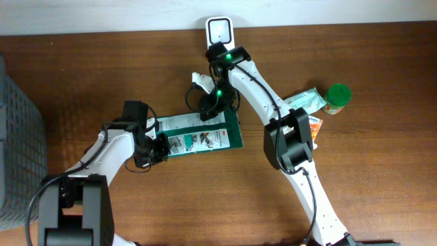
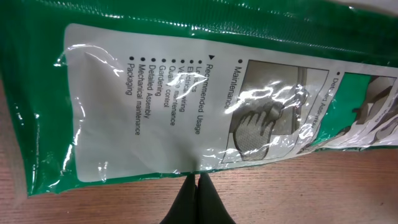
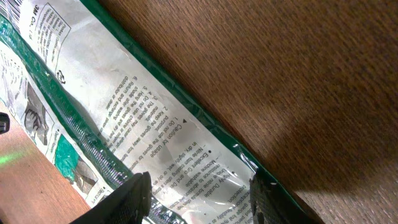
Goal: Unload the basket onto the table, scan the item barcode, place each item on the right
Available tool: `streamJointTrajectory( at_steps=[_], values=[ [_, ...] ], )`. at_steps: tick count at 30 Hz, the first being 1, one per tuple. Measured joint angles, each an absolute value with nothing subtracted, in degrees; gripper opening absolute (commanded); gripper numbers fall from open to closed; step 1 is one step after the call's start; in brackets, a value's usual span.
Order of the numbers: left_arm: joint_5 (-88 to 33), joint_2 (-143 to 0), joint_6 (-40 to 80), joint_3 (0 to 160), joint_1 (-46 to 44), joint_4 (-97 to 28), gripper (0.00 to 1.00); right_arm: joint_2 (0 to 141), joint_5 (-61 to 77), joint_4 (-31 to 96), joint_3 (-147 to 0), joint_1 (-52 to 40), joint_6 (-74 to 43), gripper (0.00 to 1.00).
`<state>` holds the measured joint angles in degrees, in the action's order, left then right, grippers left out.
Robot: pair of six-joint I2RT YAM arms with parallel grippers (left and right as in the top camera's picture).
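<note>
A green packet (image 1: pixel 201 137) with a white printed label lies across the middle of the table. My left gripper (image 1: pixel 160 147) is shut on its left edge; in the left wrist view the closed fingertips (image 2: pixel 198 177) pinch the rim of the packet (image 2: pixel 155 93). My right gripper (image 1: pixel 212 104) is at the packet's upper edge. In the right wrist view its jaws (image 3: pixel 199 180) stand apart over the packet's text panel (image 3: pixel 155 124), one finger (image 3: pixel 258 196) at the crinkled green border. I cannot make out a barcode. A white scanner (image 1: pixel 218 31) stands at the table's far edge.
A green-capped bottle (image 1: pixel 336 98) and some snack packets (image 1: pixel 304 102) lie at the right, behind the right arm. A grey slatted basket (image 1: pixel 17 137) stands at the table's left edge.
</note>
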<state>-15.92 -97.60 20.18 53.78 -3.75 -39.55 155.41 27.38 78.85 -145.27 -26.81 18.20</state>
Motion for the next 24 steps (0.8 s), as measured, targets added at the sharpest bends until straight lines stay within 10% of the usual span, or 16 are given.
streamJointTrajectory(
  at_steps=[24],
  values=[
    [-6.31, -103.48, 20.38, 53.15, -1.1, -0.8, 0.0, 155.44, 35.53, 96.51, -144.14, -31.57, 14.02, 0.65]
  ],
)
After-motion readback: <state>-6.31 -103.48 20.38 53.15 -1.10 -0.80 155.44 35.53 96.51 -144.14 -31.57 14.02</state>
